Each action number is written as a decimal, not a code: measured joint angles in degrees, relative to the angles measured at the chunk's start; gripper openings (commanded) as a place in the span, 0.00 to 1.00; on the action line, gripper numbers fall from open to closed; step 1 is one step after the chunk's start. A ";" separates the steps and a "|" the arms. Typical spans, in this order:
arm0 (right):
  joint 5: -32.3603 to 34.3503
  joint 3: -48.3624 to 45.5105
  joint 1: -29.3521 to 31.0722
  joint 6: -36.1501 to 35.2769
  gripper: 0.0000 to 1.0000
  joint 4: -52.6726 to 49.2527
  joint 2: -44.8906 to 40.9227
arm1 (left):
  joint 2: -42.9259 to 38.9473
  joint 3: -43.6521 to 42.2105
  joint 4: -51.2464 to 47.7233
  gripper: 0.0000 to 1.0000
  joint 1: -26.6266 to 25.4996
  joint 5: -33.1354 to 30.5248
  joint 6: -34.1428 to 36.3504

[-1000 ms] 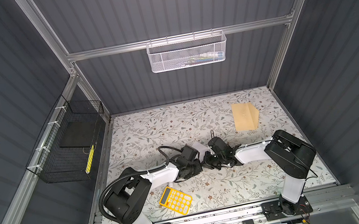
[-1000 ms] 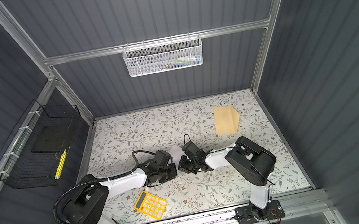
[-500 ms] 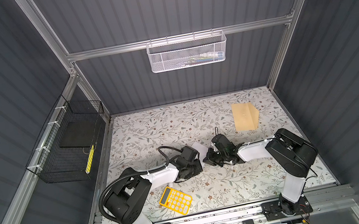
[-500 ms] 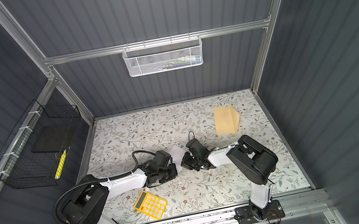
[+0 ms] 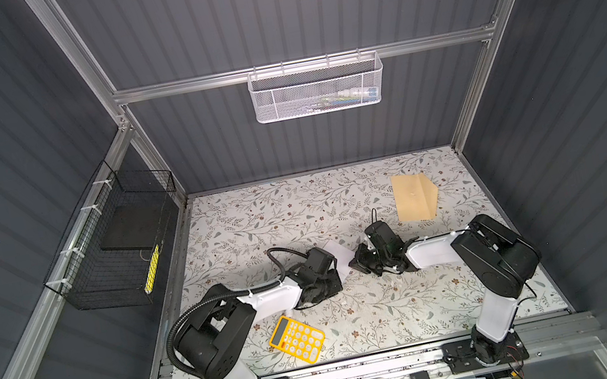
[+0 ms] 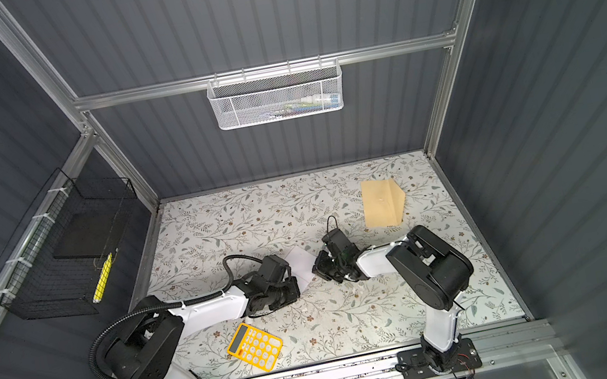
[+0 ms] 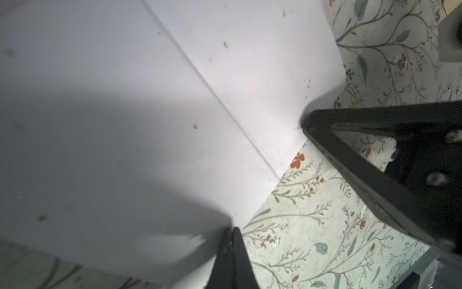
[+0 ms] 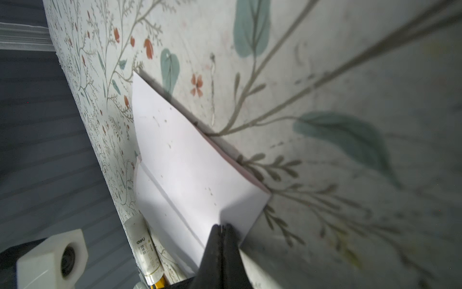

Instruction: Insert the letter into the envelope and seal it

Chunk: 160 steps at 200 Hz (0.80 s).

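Left hand point(image 7: 231, 229) first: its two black fingers are pressed together right on the edge of the thin white paper letter point(image 7: 150, 112), pinching it. Over to the right hand point(image 8: 221, 227), and it is a different story, with the fingers closed flat against each other and sliding along the edge of the same sheet. The left wrist view catches that right hand too, its black tip pressing the paper edge where the sheet buckles a little. So only the left hand holds the letter in place, while the right slides along it.

A sharp crease line runs straight across the sheet, and small dark specks dot its surface. Part of the paper sits lifted, throwing a shadow onto the floral-patterned table point(image 5: 256, 215) beneath. In both top views the letter point(image 5: 336, 254) shows as a white patch between the two wrists, around the middle of the table.

Just beside the sheet, in the right wrist view, lies a white glue-stick tube point(image 8: 141, 246) with grey print and a yellow end.

Further out, the tan kraft-paper envelope point(image 5: 415, 196) lies flat near the far right corner, its pointed flap toward the right wall, well apart from the letter. Toward the near edge, by the left arm, a yellow rectangular calculator point(image 5: 296, 339) rests at an angle. On the back rail hangs a white mesh basket point(image 5: 315, 87), and on the left wall a black wire basket point(image 5: 114, 249).
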 measured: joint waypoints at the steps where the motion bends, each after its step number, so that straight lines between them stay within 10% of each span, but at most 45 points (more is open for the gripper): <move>1: 0.04 0.00 -0.09 -0.02 0.00 -0.04 -0.02 | -0.02 -0.02 0.00 0.00 0.00 0.00 0.00; 160: 4.07 1.55 -7.10 -4.81 0.00 -6.36 -3.41 | -0.17 -0.35 0.44 0.00 0.00 0.02 0.76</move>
